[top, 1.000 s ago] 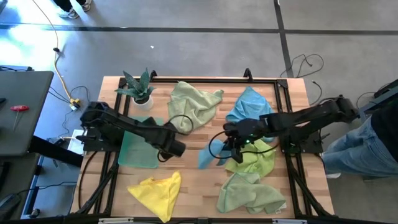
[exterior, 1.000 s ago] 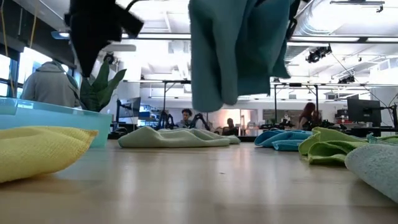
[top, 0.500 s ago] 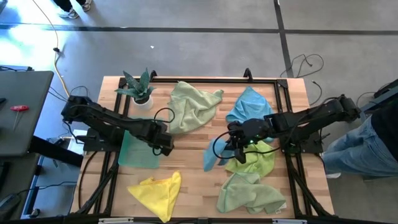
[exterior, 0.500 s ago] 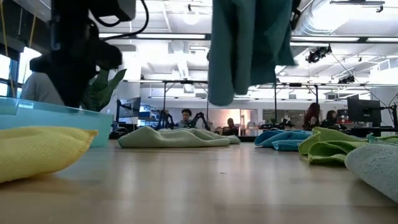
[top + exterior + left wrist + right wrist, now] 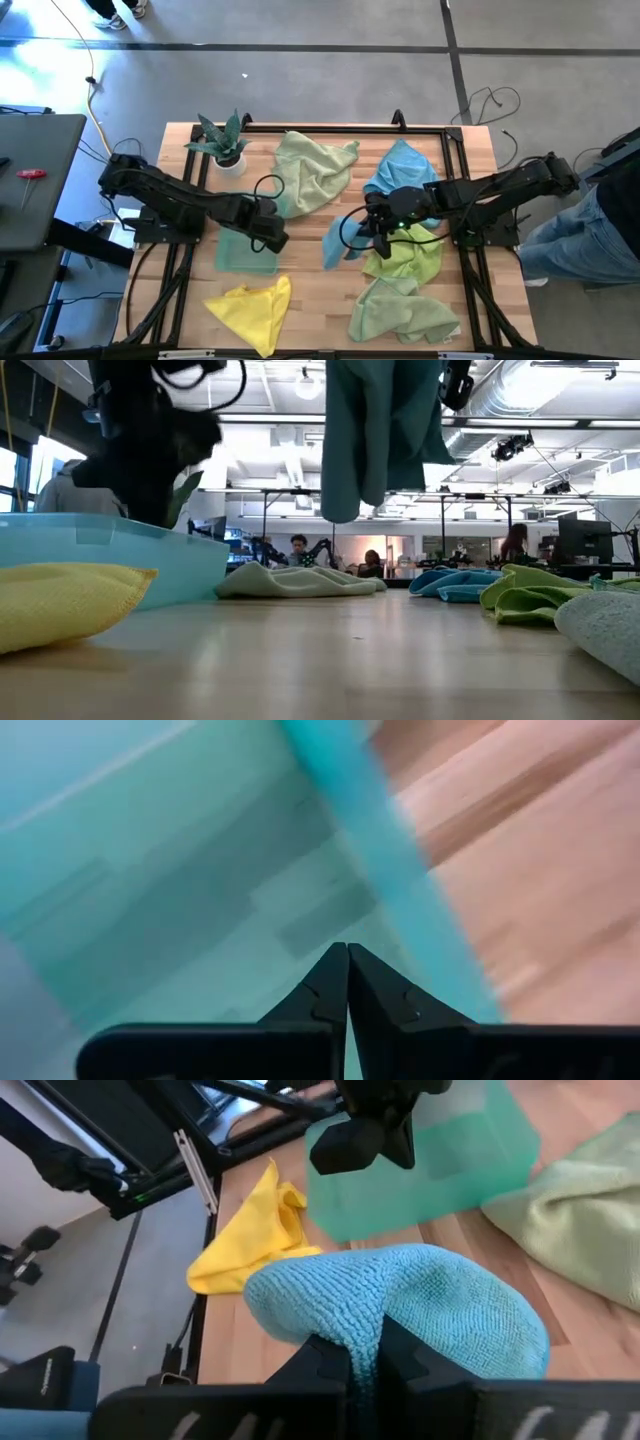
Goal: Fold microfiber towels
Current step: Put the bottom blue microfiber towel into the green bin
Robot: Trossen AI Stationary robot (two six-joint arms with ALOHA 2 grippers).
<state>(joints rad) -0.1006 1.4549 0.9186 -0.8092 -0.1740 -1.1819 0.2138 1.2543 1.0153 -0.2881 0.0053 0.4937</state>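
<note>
Stretching across the whole scene is the light wooden slatted worktop [image 5: 300, 275], carrying everything in play. Sitting on its left half is a translucent turquoise plastic bin [image 5: 248, 251], and the left end effector [image 5: 268, 238] is reaching over that bin's edge, its two dark fingers pressed together with nothing between them in the left wrist view [image 5: 347, 982].

Spreading near the far middle is a large pale green microfiber towel [image 5: 312, 172], rumpled. Two more green cloths are lying on the right: a lime green towel [image 5: 412, 256] and, nearer the front edge, a pale sage green towel [image 5: 400, 310]. A sky blue towel [image 5: 400, 165] is lying at the far right, a bright yellow towel [image 5: 252, 308] crumpled at the front left.

Dangling above the centre, clear of the wood in the low view, is a teal microfiber towel [image 5: 375, 430]; the right end effector [image 5: 372, 222] is clamped on its bunched top [image 5: 400, 1305]. A small spiky green potted plant [image 5: 224, 142] is standing at the far left corner.
</note>
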